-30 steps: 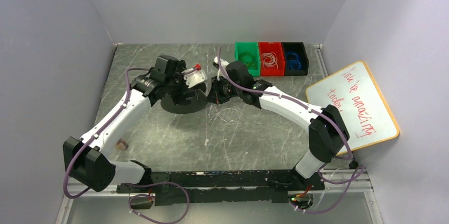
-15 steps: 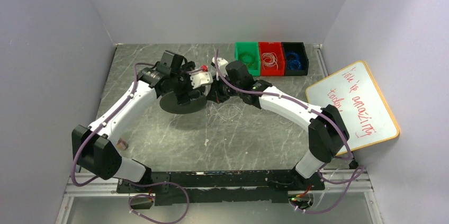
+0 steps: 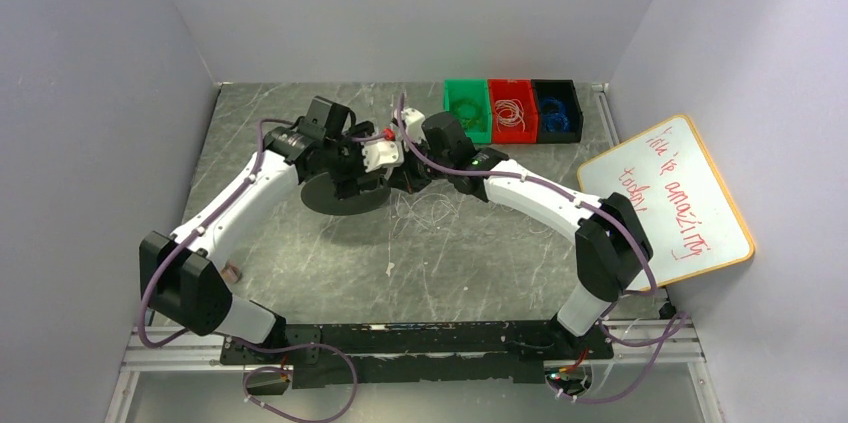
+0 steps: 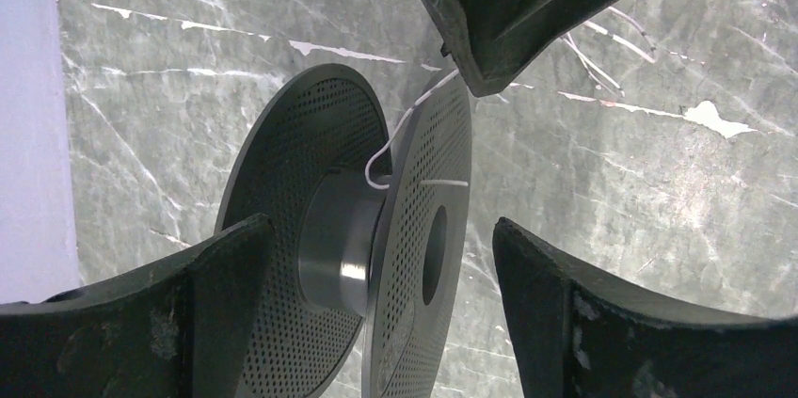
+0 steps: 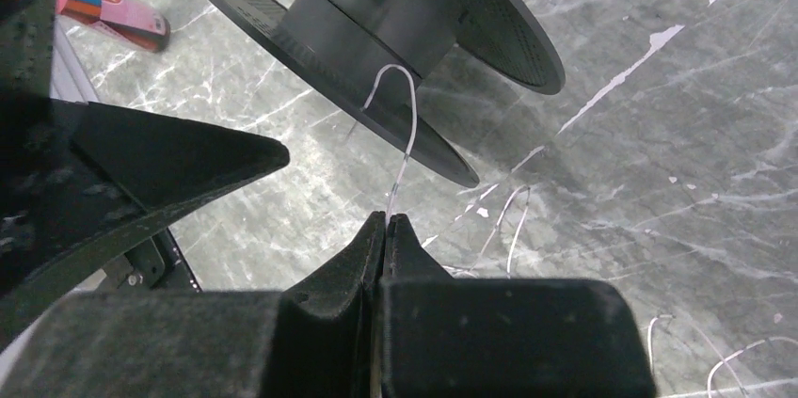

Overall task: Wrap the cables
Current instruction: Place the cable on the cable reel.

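Right gripper [image 5: 387,224] pinches wire [image 5: 406,125] beside spool [image 5: 376,22].
Left gripper [image 4: 381,227] spread open, fingers either side of spool.

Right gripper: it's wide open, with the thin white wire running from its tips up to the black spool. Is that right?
Not quite. The right gripper is not open: it is shut, pinching the wire between its tips. The rest holds: the wire does run from there up to the spool. The right wrist view shows this.
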You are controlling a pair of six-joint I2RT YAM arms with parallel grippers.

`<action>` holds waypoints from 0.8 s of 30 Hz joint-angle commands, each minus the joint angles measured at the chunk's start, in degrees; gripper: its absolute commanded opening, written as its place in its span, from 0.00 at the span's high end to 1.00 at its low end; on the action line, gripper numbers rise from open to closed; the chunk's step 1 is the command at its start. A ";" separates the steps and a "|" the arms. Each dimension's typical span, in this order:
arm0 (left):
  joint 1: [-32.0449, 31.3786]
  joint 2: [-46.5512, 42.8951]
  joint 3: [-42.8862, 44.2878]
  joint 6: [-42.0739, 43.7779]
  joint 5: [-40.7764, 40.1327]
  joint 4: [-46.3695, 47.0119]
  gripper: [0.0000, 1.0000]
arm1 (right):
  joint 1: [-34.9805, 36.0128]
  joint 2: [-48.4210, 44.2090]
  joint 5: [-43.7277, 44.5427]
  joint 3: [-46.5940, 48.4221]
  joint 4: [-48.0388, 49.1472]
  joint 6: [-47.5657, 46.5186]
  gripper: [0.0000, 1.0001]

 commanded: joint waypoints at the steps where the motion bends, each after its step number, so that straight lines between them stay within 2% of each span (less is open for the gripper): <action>1: -0.12 0.89 2.23 0.92 1.17 -0.14 0.11 | 0.12 -0.49 -0.90 2.98 1.13 -3.28 1.00; 8: -0.08 0.02 2.71 0.81 1.10 -1.87 0.18 | -0.35 -0.92 -2.01 3.07 1.06 -6.76 1.00; 12: -0.10 -0.61 3.23 1.09 1.20 -3.08 0.16 | -0.40 0.21 -3.11 5.08 -0.84 -8.70 1.00; 16: -0.11 -1.35 4.70 -0.10 -0.05 -4.08 0.09 | -0.40 1.05 -4.79 5.97 -1.54 -9.35 1.00; 20: 0.01 -3.35 4.44 -3.32 -5.19 -3.05 0.06 | -0.38 1.82 -5.93 6.76 -2.47 -9.57 1.00; 24: 0.21 -7.79 -0.52 -4.68 -12.44 0.16 0.06 | -0.35 1.72 -6.42 6.47 -2.55 -10.15 1.00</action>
